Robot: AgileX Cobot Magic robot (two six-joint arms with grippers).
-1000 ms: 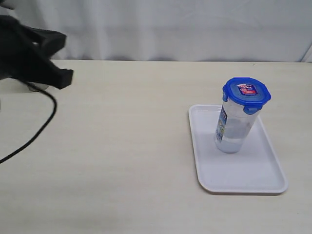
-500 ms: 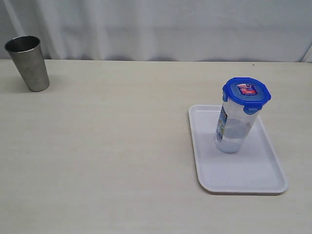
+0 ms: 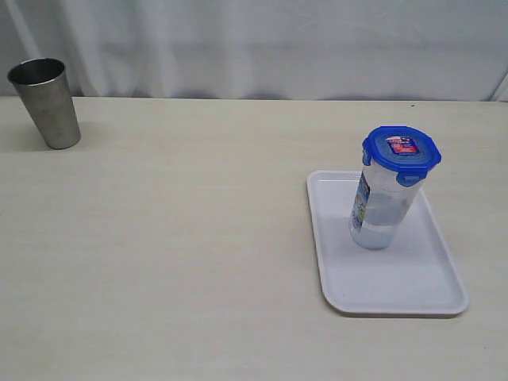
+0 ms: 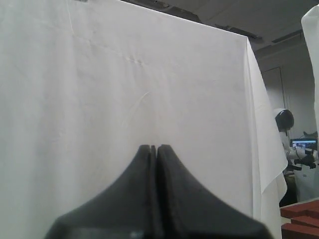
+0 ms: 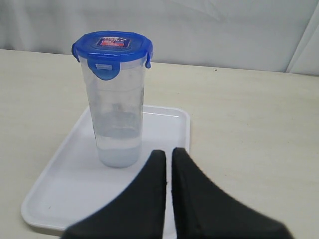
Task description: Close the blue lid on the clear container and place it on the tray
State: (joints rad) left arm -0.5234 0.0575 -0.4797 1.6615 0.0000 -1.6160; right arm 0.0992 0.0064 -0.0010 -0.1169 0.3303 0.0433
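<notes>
The clear container [image 3: 381, 210] stands upright on the white tray [image 3: 405, 290] at the right of the table, with the blue lid [image 3: 402, 149] sitting on its top. The right wrist view shows the same container [image 5: 117, 114], lid [image 5: 112, 47] and tray [image 5: 75, 184] just beyond my right gripper [image 5: 169, 151], which is shut, holds nothing and stays apart from the container. My left gripper [image 4: 153, 147] is shut and empty, facing a white curtain. Neither gripper shows in the exterior view.
A grey steel cup [image 3: 46, 103] stands at the table's far left corner. A white curtain [image 3: 254, 44] hangs behind the table. Bare tabletop [image 3: 175, 238] spreads between the cup and the tray.
The left arm, which covered the far left corner a second ago, has withdrawn out of the exterior view, uncovering the steel cup. The container and tray have not moved.
</notes>
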